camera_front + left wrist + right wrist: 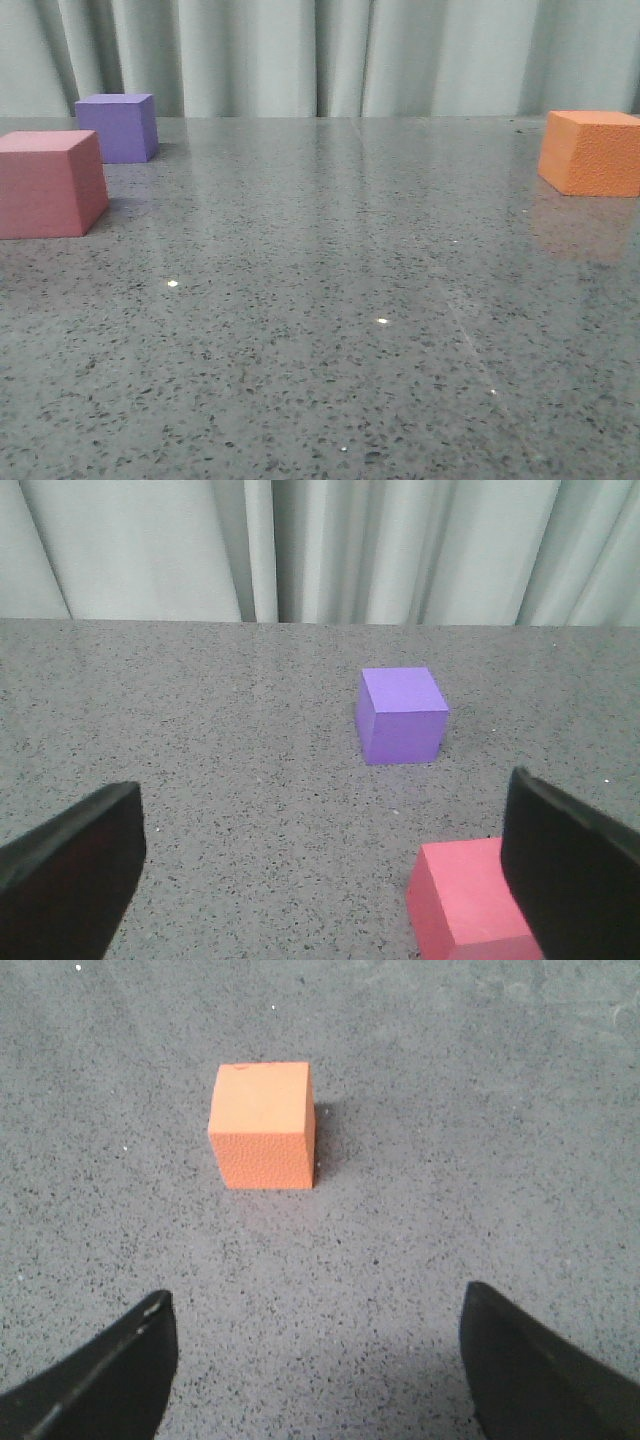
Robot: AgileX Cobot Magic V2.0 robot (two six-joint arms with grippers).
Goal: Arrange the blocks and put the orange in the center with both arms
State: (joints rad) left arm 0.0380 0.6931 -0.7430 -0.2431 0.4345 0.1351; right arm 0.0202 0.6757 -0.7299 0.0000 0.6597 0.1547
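front view: pink-red cube [50, 183] and purple cube [119, 126] far left, orange cube [592, 151] far right — well apart. left gripper [320, 880] and right gripper [318, 1365] — fingers spread, holding nothing.

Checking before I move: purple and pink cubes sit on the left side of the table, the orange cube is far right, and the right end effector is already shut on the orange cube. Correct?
Not quite. The right end effector is open and clear of the orange cube, as the right wrist view shows. The purple cube and pink cube are on the left, orange far right.
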